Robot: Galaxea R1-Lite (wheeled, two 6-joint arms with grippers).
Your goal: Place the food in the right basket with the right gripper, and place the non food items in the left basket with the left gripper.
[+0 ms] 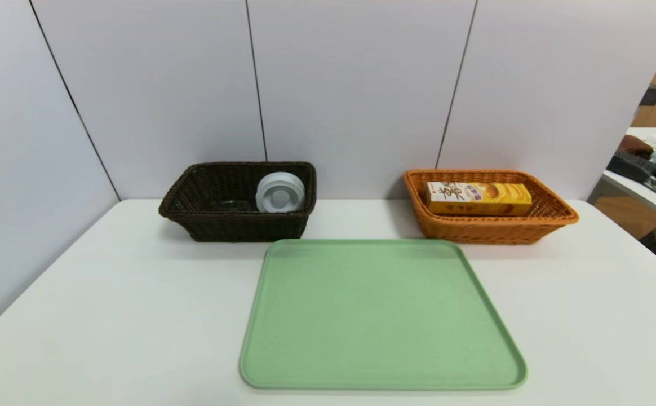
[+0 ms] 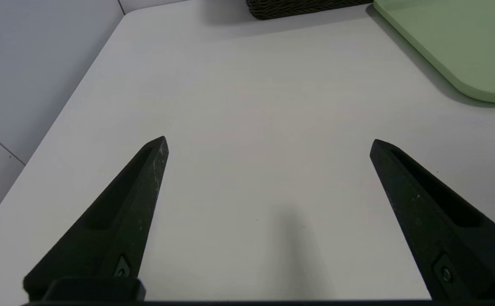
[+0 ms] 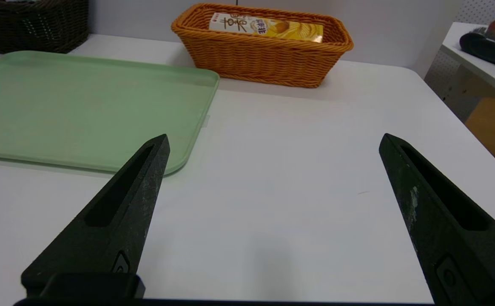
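Sorting looking finished: snack box (image 1: 478, 198) lying in orange basket (image 1: 491, 228), bowl resting in dark basket (image 1: 238, 225); left tool (image 2: 268, 144) and right tool (image 3: 273, 142) gaping wide, holding nothing.

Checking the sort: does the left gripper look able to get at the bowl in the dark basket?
Probably yes: the left gripper is open over bare table, and the bowl leans exposed inside the open-topped dark basket.

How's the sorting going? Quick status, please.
Left tool and right tool open, empty. Snack box in orange basket; bowl in dark basket. Nothing obstructing.
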